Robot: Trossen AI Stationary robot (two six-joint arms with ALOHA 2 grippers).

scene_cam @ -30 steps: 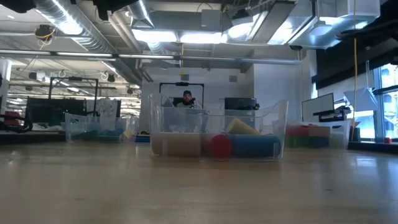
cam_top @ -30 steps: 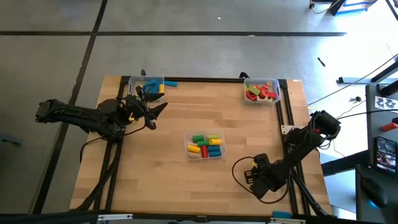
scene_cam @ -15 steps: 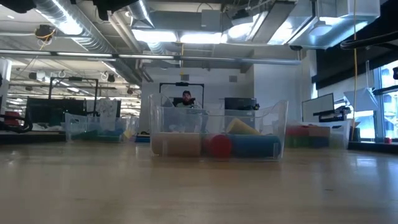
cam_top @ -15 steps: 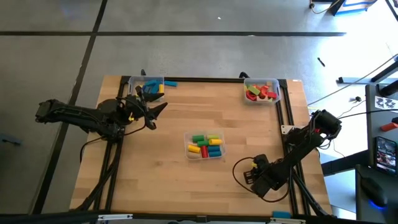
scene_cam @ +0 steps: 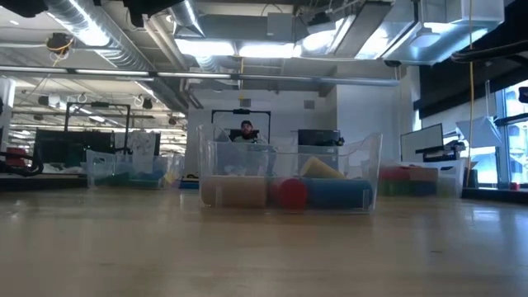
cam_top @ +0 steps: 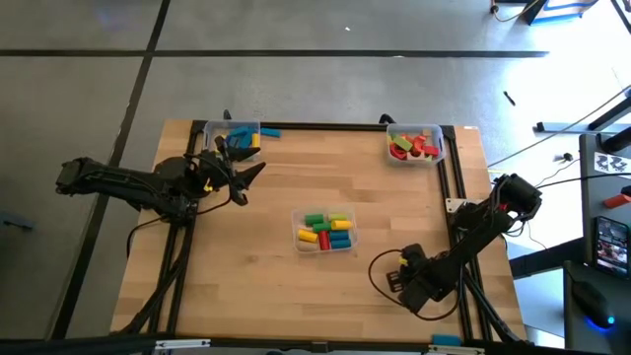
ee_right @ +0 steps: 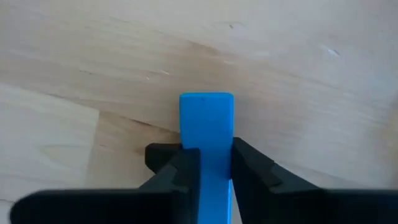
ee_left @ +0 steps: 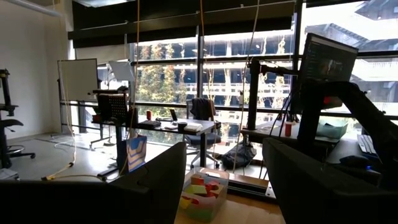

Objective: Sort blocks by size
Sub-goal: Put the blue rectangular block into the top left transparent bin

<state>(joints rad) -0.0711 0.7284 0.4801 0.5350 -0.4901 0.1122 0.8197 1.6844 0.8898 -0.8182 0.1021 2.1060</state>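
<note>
This is a robotics lab in an open-plan industrial office — the low view looks level across a pale wooden worktop [scene_cam: 264,247] into a wide hall with exposed silver ducts [scene_cam: 91,33], bare pipes and strip lights under an open ceiling. A person [scene_cam: 247,130] sits far back at a desk with a monitor [scene_cam: 318,138]. The left wrist view shows tall glazed walls with trees outside, a whiteboard [ee_left: 78,79], office chairs and a large screen on a stand [ee_left: 328,59]. From above, the worktop stands on a polished concrete floor [cam_top: 296,79] marked with dark lines, cables trailing beside it.
</note>
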